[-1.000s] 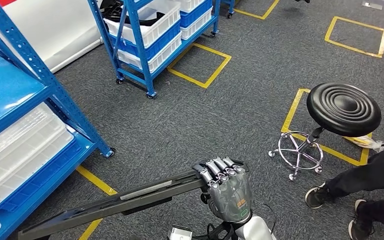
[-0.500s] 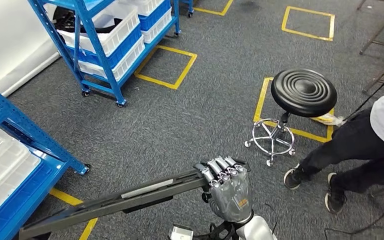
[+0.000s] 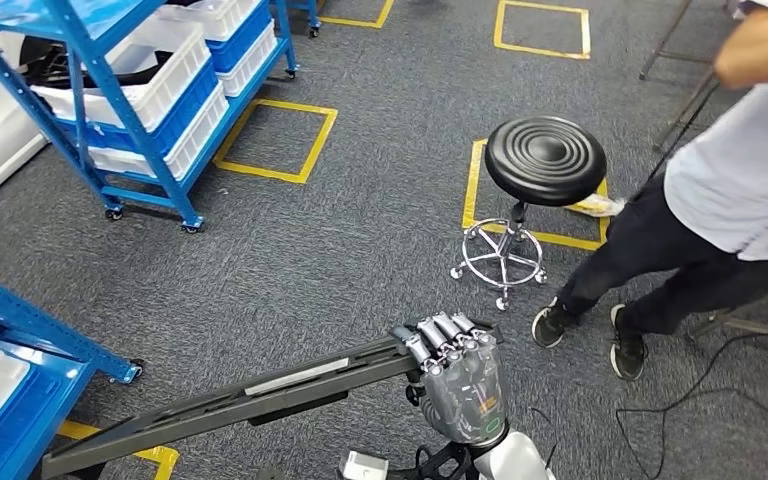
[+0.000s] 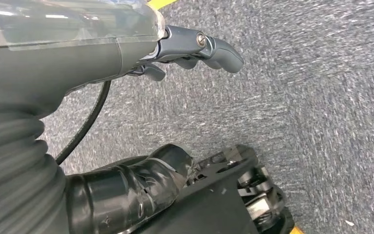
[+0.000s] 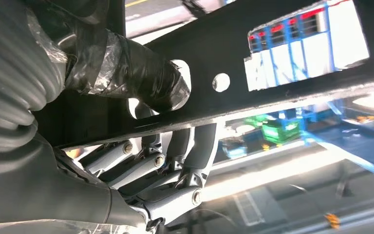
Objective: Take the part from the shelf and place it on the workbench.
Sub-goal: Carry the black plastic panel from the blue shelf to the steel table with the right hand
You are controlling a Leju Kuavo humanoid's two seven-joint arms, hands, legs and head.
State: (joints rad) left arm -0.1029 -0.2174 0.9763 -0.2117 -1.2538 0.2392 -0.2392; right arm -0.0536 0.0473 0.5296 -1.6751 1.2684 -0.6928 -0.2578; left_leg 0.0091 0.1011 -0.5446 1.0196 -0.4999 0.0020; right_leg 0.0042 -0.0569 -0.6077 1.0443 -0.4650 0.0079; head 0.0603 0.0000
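Note:
The part (image 3: 260,392) is a long flat black bar with holes and a pale label. It stretches from the lower left of the head view to my right hand (image 3: 460,385), which grips its right end from below, with the fingers curled over its edge. In the right wrist view, my thumb (image 5: 141,73) lies across the bar (image 5: 282,53) and my fingers (image 5: 165,170) wrap around its other side. My left hand (image 4: 175,48) hangs over grey carpet with its fingers stretched out and nothing in them.
A black round stool (image 3: 545,160) on a chrome base stands ahead on the right. A person (image 3: 730,190) stands just to the right of it. Blue shelving with white bins (image 3: 130,90) is far left, and another blue shelf (image 3: 10,330) near left. A cable (image 3: 700,400) lies on the carpet.
The whole view has swung to the right: the shelves slid off to the left, and the stool and the person came further in. My right hand still holds the bar the same way.

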